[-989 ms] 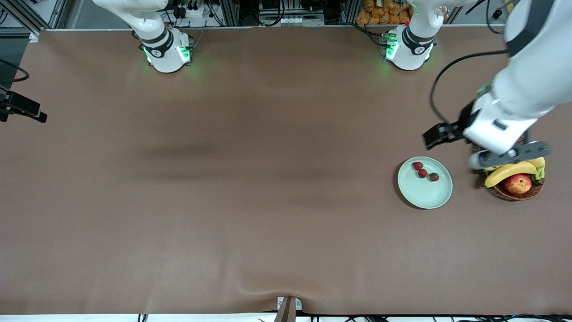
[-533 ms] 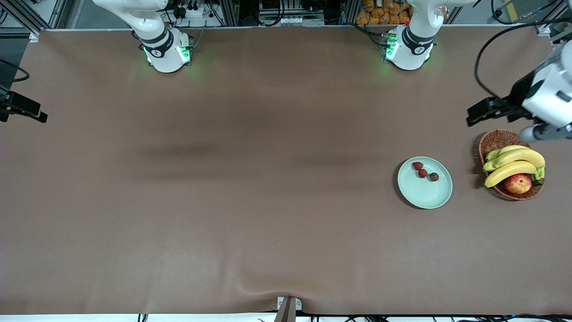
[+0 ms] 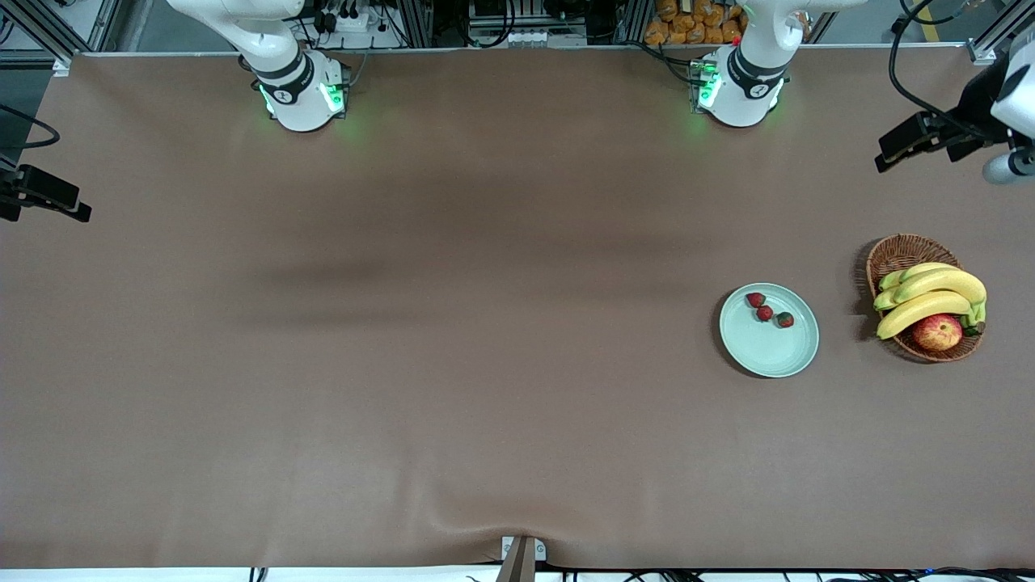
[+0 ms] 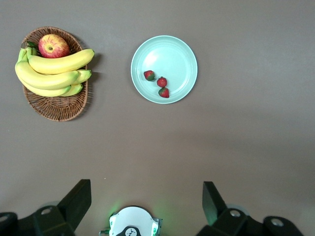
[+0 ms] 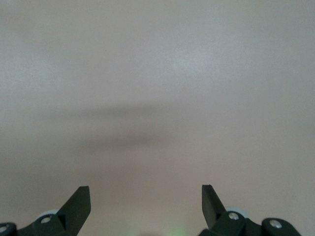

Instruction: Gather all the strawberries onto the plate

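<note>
Left claw (image 3: pixel 893 152), open and empty, has pulled up off the basket (image 3: pixel 897 252) toward its tabletop corner; right claw (image 5: pixel 145 196) open, waiting. Strawberries (image 3: pixel 765 312) all sit in the plate (image 3: pixel 768 352), so looks done.

Fruit basket and brown table covering

A round brown wicker basket (image 3: pixel 896 252) stands toward the left arm's end of the table, holding a bunch of yellow bananas (image 3: pixel 930 295) with green tips laid across it and a red-yellow apple (image 3: pixel 938 331) beside them at the basket's edge nearer the front camera. It rests on a plain brown cloth table covering (image 3: pixel 453 388), which has a small wrinkle at its near edge, where a grey bracket (image 3: pixel 521 556) sits. Orange-brown packets (image 3: pixel 695 23) are piled just off the table's top edge.
</note>
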You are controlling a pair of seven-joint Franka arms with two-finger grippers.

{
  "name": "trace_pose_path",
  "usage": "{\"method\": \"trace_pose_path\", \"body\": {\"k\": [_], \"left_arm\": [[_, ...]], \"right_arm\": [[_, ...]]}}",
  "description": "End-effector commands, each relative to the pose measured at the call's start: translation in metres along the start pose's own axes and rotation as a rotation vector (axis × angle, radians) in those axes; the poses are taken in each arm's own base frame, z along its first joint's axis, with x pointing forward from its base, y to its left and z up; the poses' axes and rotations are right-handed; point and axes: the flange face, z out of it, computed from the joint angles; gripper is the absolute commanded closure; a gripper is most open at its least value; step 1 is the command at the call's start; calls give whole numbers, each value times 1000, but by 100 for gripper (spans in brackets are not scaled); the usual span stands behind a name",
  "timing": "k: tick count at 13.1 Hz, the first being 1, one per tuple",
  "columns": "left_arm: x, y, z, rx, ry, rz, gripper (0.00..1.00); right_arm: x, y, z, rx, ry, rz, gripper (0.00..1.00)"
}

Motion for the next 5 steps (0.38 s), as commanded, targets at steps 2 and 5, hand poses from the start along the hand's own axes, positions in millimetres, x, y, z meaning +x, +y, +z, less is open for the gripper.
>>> {"method": "trace_pose_path", "body": {"k": [2, 5], "left_arm": [[-9, -2, -6, -10, 27, 38, 0], [-8, -8, -12, -3, 41, 75, 0]], "right_arm": [[0, -1, -2, -6, 2, -7, 0], [0, 1, -3, 0, 5, -3, 0]]}}
